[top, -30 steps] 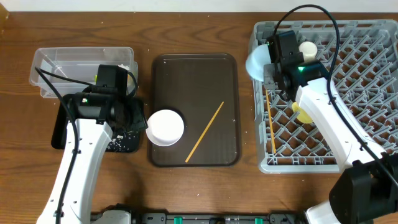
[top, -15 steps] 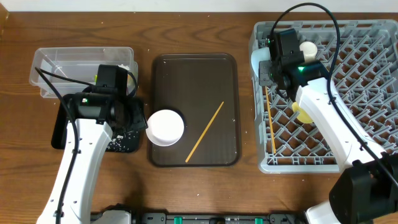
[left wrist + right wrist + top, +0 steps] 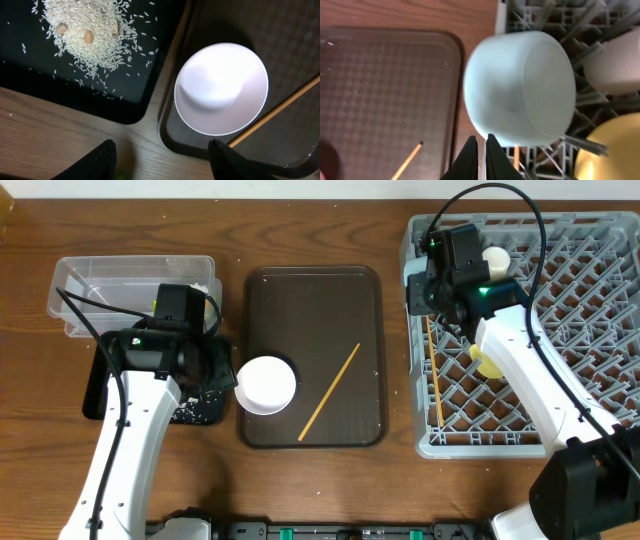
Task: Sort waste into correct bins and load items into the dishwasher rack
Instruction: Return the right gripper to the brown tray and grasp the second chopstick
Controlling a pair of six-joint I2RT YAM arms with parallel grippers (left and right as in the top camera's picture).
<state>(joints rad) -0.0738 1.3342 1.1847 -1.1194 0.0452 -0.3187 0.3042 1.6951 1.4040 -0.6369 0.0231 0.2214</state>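
Right fingers (image 3: 476, 146) pinching blue bowl (image 3: 520, 85), over rack (image 3: 540, 15)

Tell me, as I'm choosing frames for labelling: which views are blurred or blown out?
Right wrist: the light blue bowl and dishwasher rack are soft, out of focus. Left wrist: rice crumbs are crisp, but the white bowl is washed out by glare. Overhead: sharp and evenly lit.

There were one round white bowl (image 3: 266, 384), one light blue bowl (image 3: 520, 87), two wooden chopsticks (image 3: 330, 391) (image 3: 434, 385), one round yellow plate (image 3: 487, 363), one small pale cup (image 3: 495, 258), one grey plastic rack (image 3: 590, 330), one dark brown tray (image 3: 310, 290), one black tray (image 3: 96, 392) and one clear plastic tub (image 3: 90, 280).
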